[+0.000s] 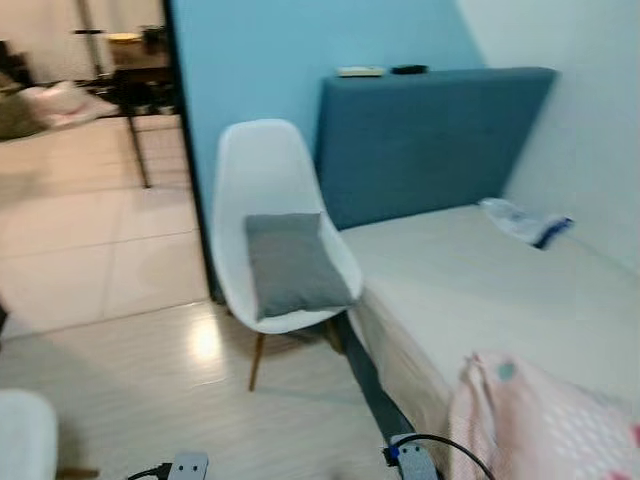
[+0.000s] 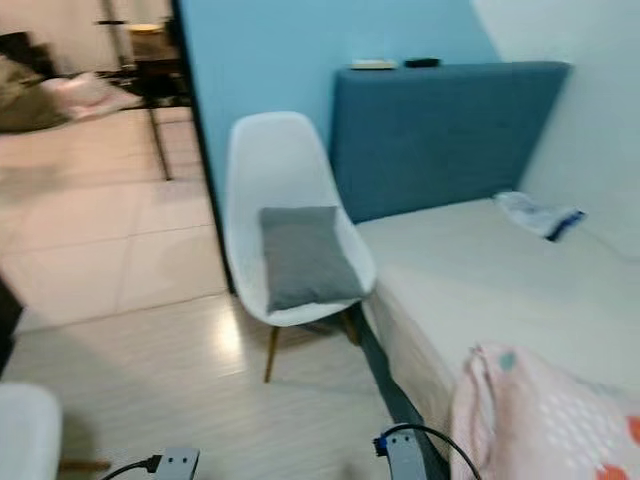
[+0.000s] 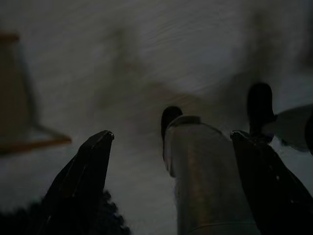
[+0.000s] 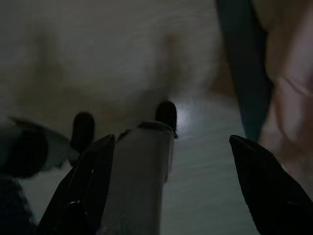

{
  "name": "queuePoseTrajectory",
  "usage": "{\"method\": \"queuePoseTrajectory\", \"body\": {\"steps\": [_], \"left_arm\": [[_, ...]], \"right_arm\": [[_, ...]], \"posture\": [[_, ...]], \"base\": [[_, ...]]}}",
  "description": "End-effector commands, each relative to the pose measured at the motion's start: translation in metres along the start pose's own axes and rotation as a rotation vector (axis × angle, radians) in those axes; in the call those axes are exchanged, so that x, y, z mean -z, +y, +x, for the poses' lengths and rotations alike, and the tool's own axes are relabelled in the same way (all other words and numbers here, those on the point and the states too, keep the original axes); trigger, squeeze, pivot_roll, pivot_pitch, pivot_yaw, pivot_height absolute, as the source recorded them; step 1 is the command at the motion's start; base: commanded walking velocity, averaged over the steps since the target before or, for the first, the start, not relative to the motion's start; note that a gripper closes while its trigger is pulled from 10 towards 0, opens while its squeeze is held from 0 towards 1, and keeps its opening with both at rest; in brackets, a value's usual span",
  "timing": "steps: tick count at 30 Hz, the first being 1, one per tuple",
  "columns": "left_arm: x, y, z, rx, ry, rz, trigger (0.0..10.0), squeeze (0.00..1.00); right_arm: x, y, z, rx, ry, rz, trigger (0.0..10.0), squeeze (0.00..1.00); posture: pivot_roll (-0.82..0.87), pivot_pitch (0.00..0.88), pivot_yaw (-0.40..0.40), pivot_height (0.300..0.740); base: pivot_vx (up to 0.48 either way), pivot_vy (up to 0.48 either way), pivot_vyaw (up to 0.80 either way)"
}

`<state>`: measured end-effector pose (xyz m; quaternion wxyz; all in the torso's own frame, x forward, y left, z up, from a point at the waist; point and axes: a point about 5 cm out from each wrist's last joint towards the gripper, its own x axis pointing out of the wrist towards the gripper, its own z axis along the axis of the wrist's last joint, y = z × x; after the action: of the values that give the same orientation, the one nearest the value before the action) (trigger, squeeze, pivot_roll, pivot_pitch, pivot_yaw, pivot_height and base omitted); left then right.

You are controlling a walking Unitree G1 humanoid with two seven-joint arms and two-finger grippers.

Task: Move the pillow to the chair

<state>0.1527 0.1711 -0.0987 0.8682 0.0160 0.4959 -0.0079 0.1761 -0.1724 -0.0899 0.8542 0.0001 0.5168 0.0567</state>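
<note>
Pillow (image 1: pixel 290 262) on white chair (image 1: pixel 262 165)

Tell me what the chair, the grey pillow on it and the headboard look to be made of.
Chair: smooth white moulded shell, likely plastic, on slim wood-coloured legs. Grey pillow: matte woven-looking fabric, soft and slightly sagging. Headboard: dark blue with a matte, non-reflective face, probably upholstered fabric, though blur leaves it open.
</note>
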Motion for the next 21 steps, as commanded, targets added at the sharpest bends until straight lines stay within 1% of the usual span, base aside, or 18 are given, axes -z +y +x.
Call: {"method": "queuePoseTrajectory", "body": {"steps": [1, 2, 4, 6, 8, 10, 11, 12, 13, 15, 16, 17, 18, 20, 21], "left_arm": [[-0.003, -0.003, 0.001, 0.02, 0.002, 0.025, 10.0, 0.0], [-0.006, -0.003, 0.001, 0.033, -0.005, 0.042, 10.0, 0.0], [-0.014, -0.001, 0.002, 0.064, -0.027, 0.104, 10.0, 0.0], [-0.02, 0.009, 0.002, 0.048, -0.032, 0.089, 10.0, 0.0], [-0.028, 0.019, 0.002, 0.023, -0.044, 0.051, 10.0, 0.0], [-0.032, 0.021, 0.002, 0.019, -0.053, 0.061, 10.0, 0.0], [-0.036, 0.021, 0.003, 0.011, -0.066, 0.056, 10.0, 0.0], [-0.036, 0.021, 0.003, 0.011, -0.066, 0.056, 10.0, 0.0], [-0.041, 0.019, 0.003, 0.007, -0.083, 0.01, 10.0, 0.0], [-0.041, 0.019, 0.003, 0.007, -0.083, 0.01, 10.0, 0.0], [-0.049, 0.013, 0.004, 0.015, -0.118, -0.057, 10.0, 0.0], [-0.049, 0.013, 0.004, 0.015, -0.118, -0.057, 10.0, 0.0], [-0.053, 0.009, 0.005, 0.025, -0.134, -0.074, 10.0, 0.0], [-0.056, 0.002, 0.005, 0.038, -0.15, -0.099, 10.0, 0.0], [-0.056, 0.002, 0.005, 0.038, -0.15, -0.099, 10.0, 0.0]], "right_arm": [[-0.016, -0.001, 0.0, -0.013, -0.071, 0.034, 10.0, 0.0], [-0.024, -0.002, 0.0, -0.022, -0.108, 0.057, 10.0, 0.0], [-0.048, 0.002, -0.001, -0.062, -0.218, 0.158, 10.0, 0.0], [-0.067, 0.009, -0.002, -0.119, -0.305, 0.23, 10.0, 0.0], [-0.082, 0.019, -0.003, -0.17, -0.361, 0.251, 10.0, 0.0], [-0.084, 0.024, -0.002, -0.173, -0.352, 0.221, 10.0, 0.0], [-0.08, 0.029, -0.001, -0.171, -0.323, 0.186, 10.0, 0.0], [-0.08, 0.029, -0.001, -0.171, -0.323, 0.186, 10.0, 0.0], [-0.076, 0.032, 0.0, -0.169, -0.296, 0.146, 10.0, 0.0], [-0.076, 0.032, 0.0, -0.169, -0.296, 0.146, 10.0, 0.0], [-0.071, 0.038, 0.001, -0.178, -0.262, 0.072, 10.0, 0.0], [-0.071, 0.038, 0.001, -0.178, -0.262, 0.072, 10.0, 0.0], [-0.07, 0.041, 0.002, -0.186, -0.255, 0.043, 10.0, 0.0], [-0.07, 0.043, 0.002, -0.205, -0.256, 0.05, 10.0, 0.0], [-0.07, 0.043, 0.002, -0.205, -0.256, 0.05, 10.0, 0.0]], "posture": [[0.04, 0.0, -0.021, 0.74], [0.04, 0.0, -0.016, 0.74], [0.01, 0.0, 0.004, 0.74], [0.0, 0.0, 0.006, 0.74], [0.0, 0.0, 0.008, 0.74], [0.01, 0.0, -0.002, 0.74], [0.02, 0.0, -0.014, 0.74], [0.02, 0.0, -0.014, 0.74], [0.03, 0.0, -0.019, 0.74], [0.03, 0.0, -0.019, 0.74], [0.07, 0.0, -0.048, 0.74], [0.07, 0.0, -0.048, 0.74], [0.08, 0.0, -0.056, 0.74], [0.09, 0.0, -0.06, 0.74], [0.09, 0.0, -0.06, 0.74]], "base": [[0.0, 0.0, -0.8], [0.0, 0.0, -0.8], [0.0, 0.0, -0.8], [0.0, 0.0, -0.8], [0.0, 0.0, -0.8], [0.0, 0.0, -0.8], [0.0, 0.0, -0.8], [0.0, 0.0, -0.8], [0.0, 0.0, -0.8], [0.0, 0.0, -0.8], [0.0, 0.0, -0.8], [0.0, 0.0, -0.8], [0.0, 0.0, -0.8], [0.0, 0.0, -0.8], [0.0, 0.0, -0.8]]}}
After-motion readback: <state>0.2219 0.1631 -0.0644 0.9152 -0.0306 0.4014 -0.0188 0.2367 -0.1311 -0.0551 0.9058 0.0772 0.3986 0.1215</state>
